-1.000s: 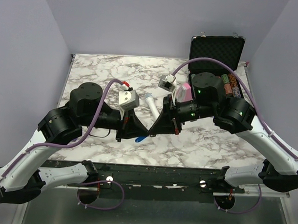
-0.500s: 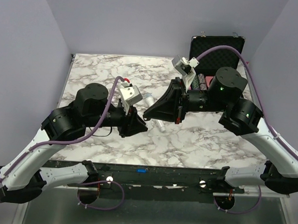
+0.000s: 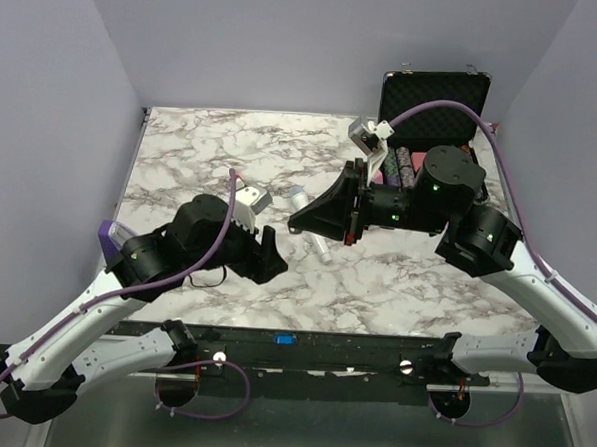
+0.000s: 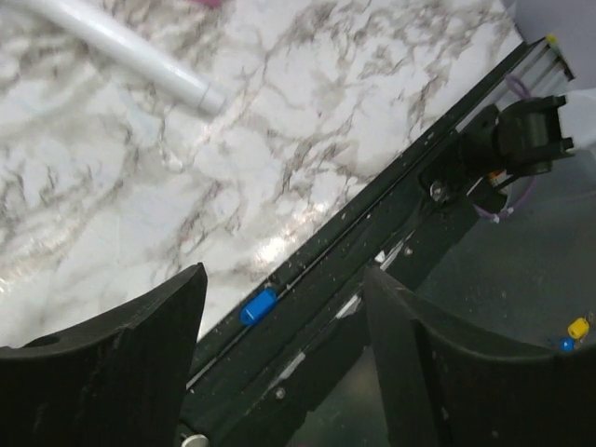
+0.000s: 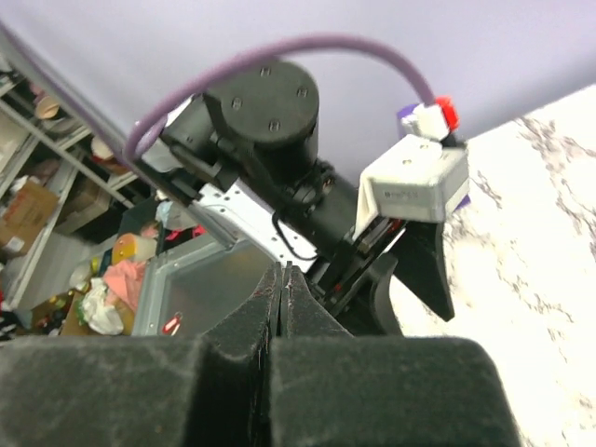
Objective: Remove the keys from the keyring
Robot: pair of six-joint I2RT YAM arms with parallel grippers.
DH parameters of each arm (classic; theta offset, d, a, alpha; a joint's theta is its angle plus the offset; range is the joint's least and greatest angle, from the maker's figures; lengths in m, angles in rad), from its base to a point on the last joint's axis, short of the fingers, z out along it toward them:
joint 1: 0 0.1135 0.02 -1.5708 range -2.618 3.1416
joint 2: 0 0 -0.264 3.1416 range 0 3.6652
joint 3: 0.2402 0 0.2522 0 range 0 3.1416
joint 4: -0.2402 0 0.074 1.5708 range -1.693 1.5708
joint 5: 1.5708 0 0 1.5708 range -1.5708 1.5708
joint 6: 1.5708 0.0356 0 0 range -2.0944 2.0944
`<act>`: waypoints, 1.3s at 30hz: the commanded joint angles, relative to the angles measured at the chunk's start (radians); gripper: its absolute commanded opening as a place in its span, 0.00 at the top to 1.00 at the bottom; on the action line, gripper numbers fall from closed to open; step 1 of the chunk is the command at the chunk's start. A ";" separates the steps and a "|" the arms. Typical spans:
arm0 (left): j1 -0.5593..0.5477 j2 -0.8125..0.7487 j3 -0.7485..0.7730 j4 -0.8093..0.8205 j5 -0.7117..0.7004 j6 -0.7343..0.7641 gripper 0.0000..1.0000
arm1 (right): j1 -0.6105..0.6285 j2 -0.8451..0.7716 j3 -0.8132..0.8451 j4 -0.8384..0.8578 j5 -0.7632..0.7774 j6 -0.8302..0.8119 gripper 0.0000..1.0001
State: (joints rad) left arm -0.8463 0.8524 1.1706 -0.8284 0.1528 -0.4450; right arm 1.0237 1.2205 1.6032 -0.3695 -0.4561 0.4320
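The blue-headed key (image 4: 258, 305) lies off the tabletop (image 3: 182, 147), in a groove of the black frame rail (image 3: 352, 343) just past the near edge, a little left of the middle. No ring shows on it, though at this size that is hard to confirm. The keyring itself cannot be made out in any view.

The left end effector (image 4: 287, 279) hangs over the near edge with its jaws wide apart and nothing between them, the key in line below the gap. The right end effector (image 3: 293, 224) is raised over the middle of the tabletop with its fingers (image 5: 270, 307) pressed flat together. Whether the thin ring is pinched there cannot be told.

Judging by this, the separating step looks finished or nearly so. The next move probably calls for fetching the key from the rail, a fine pinch in a narrow channel.

Room is tight there, since the rail's walls flank the key. On the tabletop, the white microphone (image 3: 317, 247) lies near the middle, just under the right arm, and an open case (image 3: 432, 100) fills the far right corner. The far left stands open.
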 commanded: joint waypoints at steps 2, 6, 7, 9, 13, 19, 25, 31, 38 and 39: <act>-0.016 -0.076 -0.199 0.021 -0.013 -0.139 0.21 | 0.003 0.004 -0.045 -0.060 0.195 0.033 0.99; -0.066 -0.093 -0.291 0.048 -0.048 -0.216 0.21 | 0.001 0.033 -0.028 -0.130 0.334 0.057 0.99; -0.098 -0.084 -0.302 0.051 -0.074 -0.240 0.21 | 0.003 0.039 -0.023 -0.152 0.383 0.068 0.99; -0.167 -0.052 -0.311 0.049 -0.143 -0.294 0.21 | 0.001 0.053 -0.014 -0.202 0.512 0.099 0.99; -0.315 0.062 -0.298 0.020 -0.311 -0.450 0.22 | 0.003 0.079 -0.020 -0.290 0.657 0.163 0.99; -0.473 0.296 -0.246 -0.012 -0.435 -0.671 0.30 | -0.001 0.090 -0.058 -0.324 0.698 0.209 0.99; -0.534 0.554 -0.174 -0.052 -0.437 -0.722 0.38 | -0.002 0.077 -0.065 -0.327 0.705 0.206 0.99; -0.539 0.632 -0.226 0.005 -0.389 -0.767 0.45 | -0.004 0.062 -0.074 -0.322 0.712 0.198 0.99; -0.537 0.678 -0.284 0.090 -0.349 -0.778 0.50 | -0.005 0.057 -0.097 -0.298 0.708 0.192 0.99; -0.537 0.700 -0.278 0.092 -0.349 -0.772 0.50 | -0.005 0.056 -0.100 -0.295 0.705 0.194 0.99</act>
State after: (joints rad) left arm -1.3788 1.4990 0.9016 -0.7956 -0.2218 -1.2041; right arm 1.0237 1.2953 1.5288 -0.6819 0.2226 0.6273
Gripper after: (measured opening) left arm 0.508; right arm 0.013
